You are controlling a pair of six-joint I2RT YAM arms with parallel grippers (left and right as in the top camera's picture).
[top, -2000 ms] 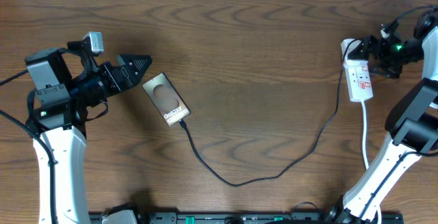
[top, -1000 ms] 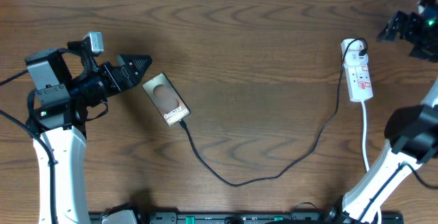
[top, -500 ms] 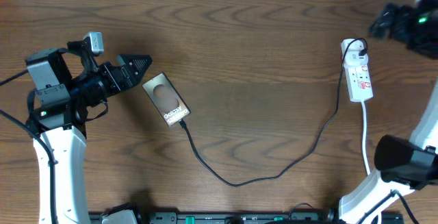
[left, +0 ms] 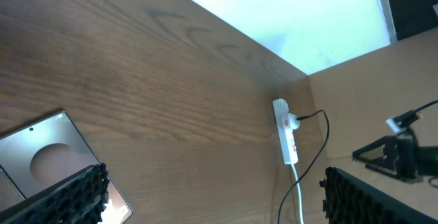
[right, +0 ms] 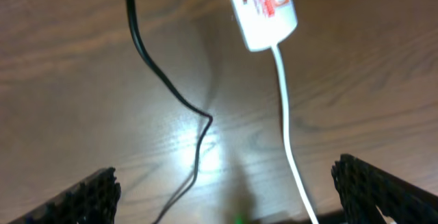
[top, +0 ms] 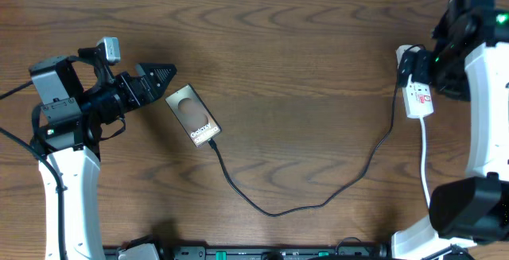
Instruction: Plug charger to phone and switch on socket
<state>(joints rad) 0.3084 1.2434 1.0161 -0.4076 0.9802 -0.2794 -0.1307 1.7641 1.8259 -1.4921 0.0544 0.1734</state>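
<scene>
The phone (top: 193,115) lies face up at the left; a corner of it shows in the left wrist view (left: 41,162). The black charger cable (top: 274,211) runs from the phone's lower right end, where its tip meets the phone, in a loop to a white plug in the top of the white power strip (top: 418,89). The strip also shows in the left wrist view (left: 284,131) and the right wrist view (right: 263,5). My left gripper (top: 163,75) is open beside the phone's upper left corner. My right gripper (top: 436,60) is open, held above the strip's right side.
The strip's white cord (top: 424,157) runs toward the front edge, past my right arm's base (top: 469,212). The right wrist view shows the black cable (right: 164,80) and the white cord (right: 287,114) on bare wood.
My right arm swung up and away to the far right corner, then came back down over the power strip's right side. The left arm, phone and cable have not moved.
</scene>
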